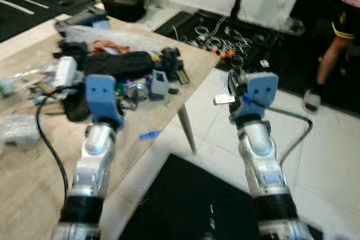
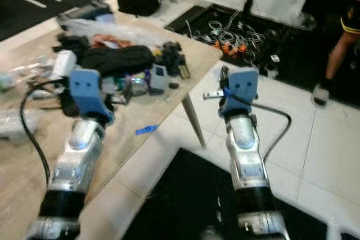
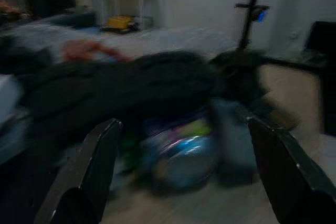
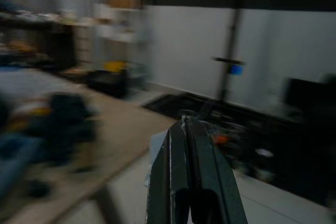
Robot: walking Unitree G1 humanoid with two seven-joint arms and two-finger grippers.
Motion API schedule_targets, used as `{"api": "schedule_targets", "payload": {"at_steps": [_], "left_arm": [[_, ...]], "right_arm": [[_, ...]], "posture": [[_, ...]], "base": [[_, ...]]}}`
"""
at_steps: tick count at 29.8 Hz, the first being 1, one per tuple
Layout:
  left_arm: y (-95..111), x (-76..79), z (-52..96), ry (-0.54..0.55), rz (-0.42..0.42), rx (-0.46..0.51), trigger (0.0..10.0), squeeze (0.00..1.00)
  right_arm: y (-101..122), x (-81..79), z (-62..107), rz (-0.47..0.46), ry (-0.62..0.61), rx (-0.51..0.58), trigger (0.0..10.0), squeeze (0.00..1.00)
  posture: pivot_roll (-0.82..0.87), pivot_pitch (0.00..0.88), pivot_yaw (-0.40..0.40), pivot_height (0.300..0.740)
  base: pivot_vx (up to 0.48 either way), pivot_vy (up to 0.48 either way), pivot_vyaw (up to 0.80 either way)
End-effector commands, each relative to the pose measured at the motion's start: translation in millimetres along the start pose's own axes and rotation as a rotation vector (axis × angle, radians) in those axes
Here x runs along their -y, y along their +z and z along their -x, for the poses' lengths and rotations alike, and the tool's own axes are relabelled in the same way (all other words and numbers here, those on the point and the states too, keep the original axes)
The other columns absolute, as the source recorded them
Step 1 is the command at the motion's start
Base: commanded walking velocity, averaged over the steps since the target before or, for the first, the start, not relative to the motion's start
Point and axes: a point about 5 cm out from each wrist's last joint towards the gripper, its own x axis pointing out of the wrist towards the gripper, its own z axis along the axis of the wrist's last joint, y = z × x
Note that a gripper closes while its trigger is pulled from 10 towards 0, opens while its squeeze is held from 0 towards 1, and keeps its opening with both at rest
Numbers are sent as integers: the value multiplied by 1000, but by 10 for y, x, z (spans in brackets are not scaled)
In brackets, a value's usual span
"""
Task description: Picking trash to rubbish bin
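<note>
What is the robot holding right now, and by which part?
A thin whitish piece of trash, in the right gripper. The left gripper is open above the table's clutter, facing a shiny wrapper. The right gripper is shut on the trash.

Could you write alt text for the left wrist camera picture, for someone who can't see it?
Blurred, dim close-up: the left end effector with its two black fingers spread wide apart, aimed at a shiny crumpled wrapper on a wooden table. Dark clutter is piled behind it.

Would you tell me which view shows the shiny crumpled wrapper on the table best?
The left wrist view: the wrapper lies large, though blurred, between the open left tool's fingers. Both eye views show it small beside the black bundle, partly hidden behind the left tool. The right wrist view faces the floor beyond the table's edge.
</note>
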Motion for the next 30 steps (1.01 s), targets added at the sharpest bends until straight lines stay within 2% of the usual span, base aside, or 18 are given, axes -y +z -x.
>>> {"api": "schedule_targets", "payload": {"at_steps": [1, 2, 3, 7, 8, 14, 15, 16, 17, 19, 21, 25, 26, 30], "left_arm": [[7, 36, 5, 3, 42, 16, 10000, 239], [20, 30, 3, 6, 17, 28, 10000, 165], [29, 24, 3, 8, -5, 37, 10000, 137], [35, 13, 2, 31, -3, 46, 10000, 137], [33, 21, 8, 25, -4, 44, 10000, 12], [64, 25, -2, 53, -28, 85, 10000, 0], [63, 53, -1, -11, -15, 66, 10000, 0], [63, 53, -1, -11, -15, 66, 10000, 0], [59, 73, 3, -57, 6, 48, 10000, 0], [50, 67, 12, -70, -23, 23, 10000, 0], [41, 63, 29, -110, -48, 22, 10000, 0], [9, 50, 42, -123, -15, -9, 10000, 0], [-25, 24, 55, -112, -4, -29, 10000, 0], [-75, -11, 78, -94, -41, -44, 10000, 0]], "right_arm": [[41, 12, -12, -12, -15, 33, 10000, 0], [29, -5, -9, -23, -5, 26, 10000, 0], [21, -17, -6, -31, 0, 22, 10000, 0], [35, -37, -4, -23, -4, 47, 10000, 0], [37, -48, -3, -40, -10, 46, 10000, 0], [45, -39, -15, -49, -11, 56, 10000, 0], [43, -25, -15, -71, -9, 56, 10000, 0], [43, -25, -15, -71, -9, 56, 10000, 0], [39, -20, -13, -88, -6, 53, 10000, 0], [14, -14, -4, -116, -1, 28, 10000, 0], [-9, 1, 11, -79, -7, 30, 10000, 0], [-52, 23, 28, -74, -27, 8, 10000, 0], [-99, 25, 47, -88, -18, -36, 10000, 0], [-156, 3, 76, -93, 27, -86, 10000, 0]], "posture": [[27, 122, 32, 740], [31, 123, 31, 740], [31, 123, 31, 740], [32, 124, 31, 740], [31, 124, 30, 740], [29, 124, 31, 740], [26, 120, 33, 740], [26, 120, 33, 740], [26, 120, 33, 740], [25, 120, 33, 740], [27, 115, 31, 740], [28, 113, 31, 740], [31, 106, 29, 740], [30, 99, 29, 740]], "base": [[0, 0, -800], [0, 0, -800], [0, 0, -800], [0, 0, -800], [0, 0, -800], [0, 0, -800], [0, 0, -800], [0, 0, -800], [0, 0, -800], [0, 0, -800], [0, 0, -800], [0, 0, -800], [0, 0, -800], [0, 0, -800]]}}
